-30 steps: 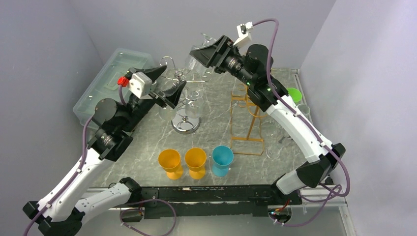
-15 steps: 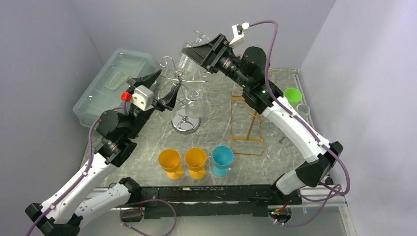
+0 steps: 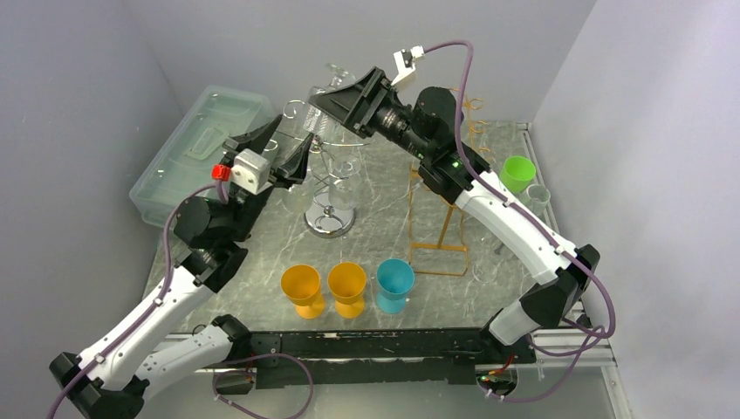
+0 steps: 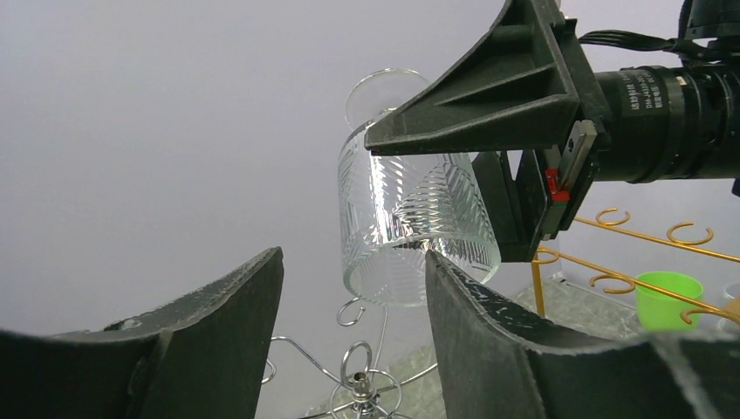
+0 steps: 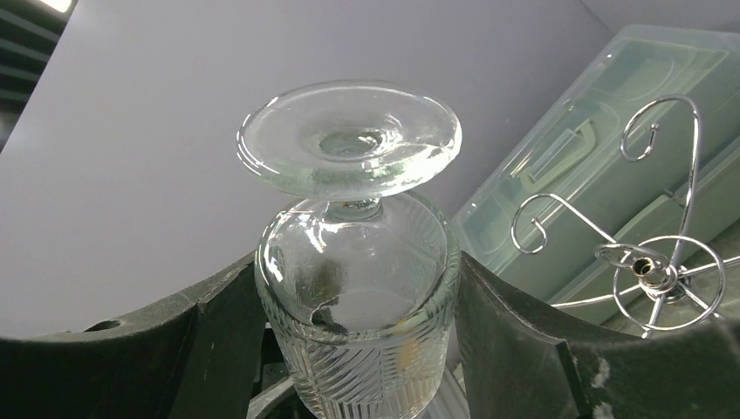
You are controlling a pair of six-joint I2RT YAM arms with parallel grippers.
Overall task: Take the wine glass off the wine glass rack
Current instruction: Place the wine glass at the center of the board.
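The wine glass [image 3: 326,98] is clear, with a ribbed bowl, and hangs upside down in the air. My right gripper [image 3: 323,105] is shut on its bowl [image 5: 358,297], with the round foot [image 5: 349,140] pointing up. The glass is clear of the chrome wine glass rack [image 3: 330,188], above its curled hooks [image 5: 650,266]. My left gripper [image 3: 293,133] stands open just left of the rack's top, with nothing between its fingers. In the left wrist view the glass [image 4: 410,227] hangs beyond and above the left gripper [image 4: 353,255], and the rack's top ring [image 4: 362,380] shows between the fingers.
A gold wire rack [image 3: 441,209] stands right of the chrome one. Two orange cups [image 3: 302,286] [image 3: 347,285] and a blue cup [image 3: 394,281] line the near side. A green cup [image 3: 521,170] sits far right. A clear plastic bin [image 3: 196,144] lies at the back left.
The right arm has carried the glass to the left, nearly level, over the rack's top. The left gripper has shifted a little at about the same height and its jaws have narrowed a little.
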